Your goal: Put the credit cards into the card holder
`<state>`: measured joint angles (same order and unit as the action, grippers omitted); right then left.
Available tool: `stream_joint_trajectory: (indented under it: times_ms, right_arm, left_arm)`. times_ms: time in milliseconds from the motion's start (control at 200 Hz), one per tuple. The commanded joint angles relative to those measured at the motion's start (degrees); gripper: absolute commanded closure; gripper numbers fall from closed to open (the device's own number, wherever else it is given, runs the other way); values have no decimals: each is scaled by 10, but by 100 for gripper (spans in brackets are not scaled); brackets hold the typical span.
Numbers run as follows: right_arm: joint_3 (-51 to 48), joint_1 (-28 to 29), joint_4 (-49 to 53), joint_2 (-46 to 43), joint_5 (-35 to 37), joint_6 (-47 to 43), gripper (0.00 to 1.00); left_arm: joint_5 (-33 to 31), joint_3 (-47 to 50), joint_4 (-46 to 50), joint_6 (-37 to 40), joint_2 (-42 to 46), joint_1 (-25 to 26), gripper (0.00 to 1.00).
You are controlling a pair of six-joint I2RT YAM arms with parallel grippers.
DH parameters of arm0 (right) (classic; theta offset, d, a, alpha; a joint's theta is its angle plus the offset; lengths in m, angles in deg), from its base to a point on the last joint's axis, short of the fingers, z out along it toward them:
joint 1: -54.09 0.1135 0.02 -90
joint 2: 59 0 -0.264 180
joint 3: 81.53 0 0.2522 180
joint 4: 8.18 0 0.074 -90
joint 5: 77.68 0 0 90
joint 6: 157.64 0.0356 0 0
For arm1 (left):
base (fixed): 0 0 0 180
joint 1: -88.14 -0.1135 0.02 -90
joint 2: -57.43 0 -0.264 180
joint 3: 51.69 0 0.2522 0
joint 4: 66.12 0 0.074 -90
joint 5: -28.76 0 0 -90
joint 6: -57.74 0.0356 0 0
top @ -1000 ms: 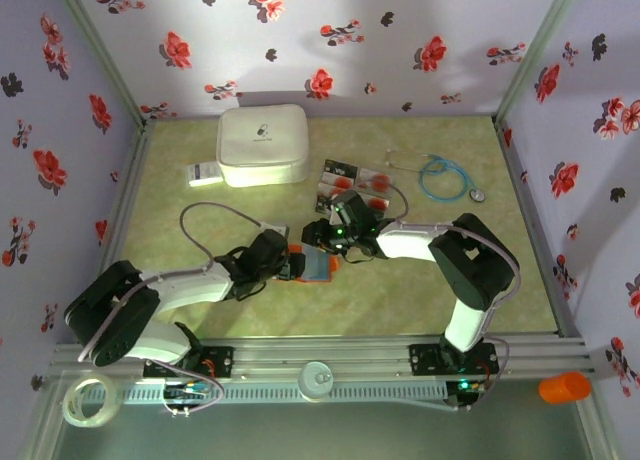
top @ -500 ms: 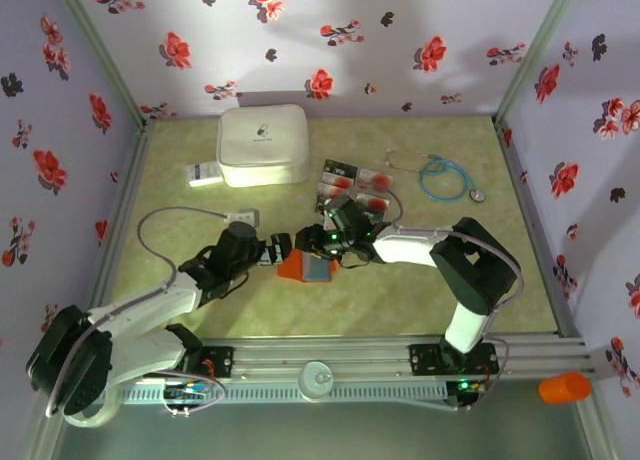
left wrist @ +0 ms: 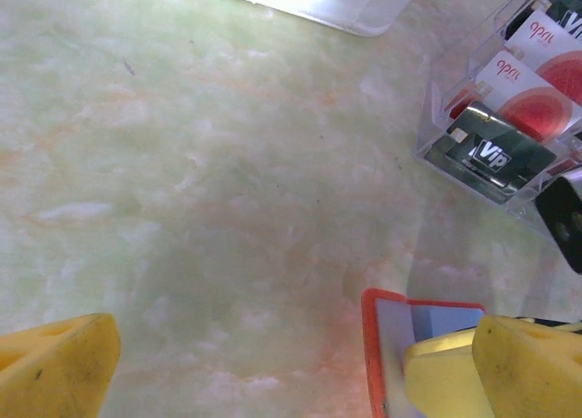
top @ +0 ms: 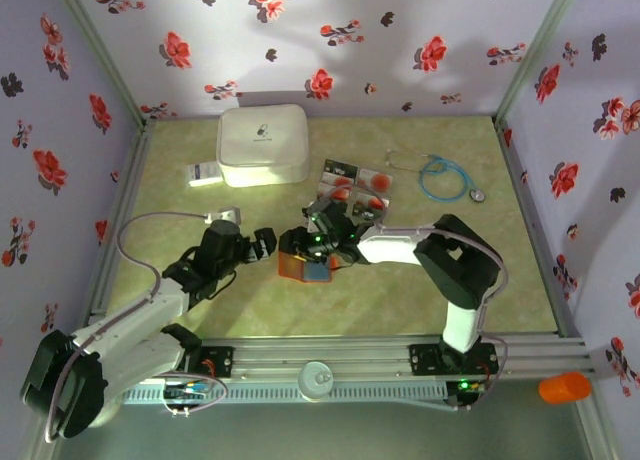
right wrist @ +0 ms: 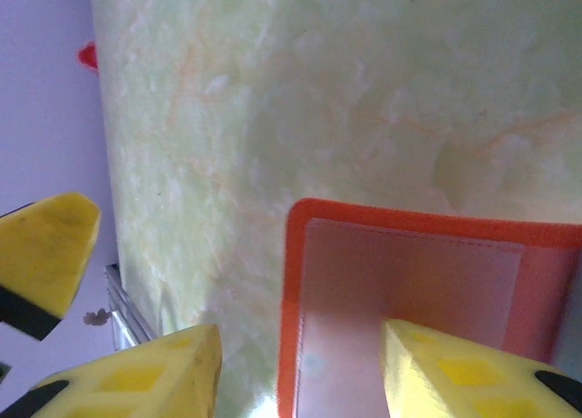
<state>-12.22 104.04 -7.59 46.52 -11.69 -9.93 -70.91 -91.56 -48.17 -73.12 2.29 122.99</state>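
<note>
card holder (right wrist: 409, 273) edge, between right claw (right wrist: 300, 332) jaws

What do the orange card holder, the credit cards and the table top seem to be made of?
Card holder: probably soft matte leather or imitation, judging by the seam line inside its orange rim. Credit cards: glossy printed plastic; they catch the light. Table top: smooth green marbled sheet, perhaps vinyl or laminate, with a faint sheen.
</note>
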Motion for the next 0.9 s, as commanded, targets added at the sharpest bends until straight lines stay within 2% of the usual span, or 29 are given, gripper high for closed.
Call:
stream_joint_trajectory:
  times_ms: [0, 235, 730, 895]
  right_arm:
    - [10, 3, -22, 23, 11, 13, 50]
    - [2, 2, -49, 41, 1, 18, 50]
    - [-29, -24, -41, -17, -3, 3, 51]
    - [-47, -31, -47, -21, -3, 0, 59]
  left_arm:
    - [9, 7, 14, -11, 6, -6, 0]
    - [11, 10, 22, -6, 2, -10, 0]
    - [19, 2, 33, 6, -32, -12, 0]
    - [30, -7, 37, 16, -48, -12, 0]
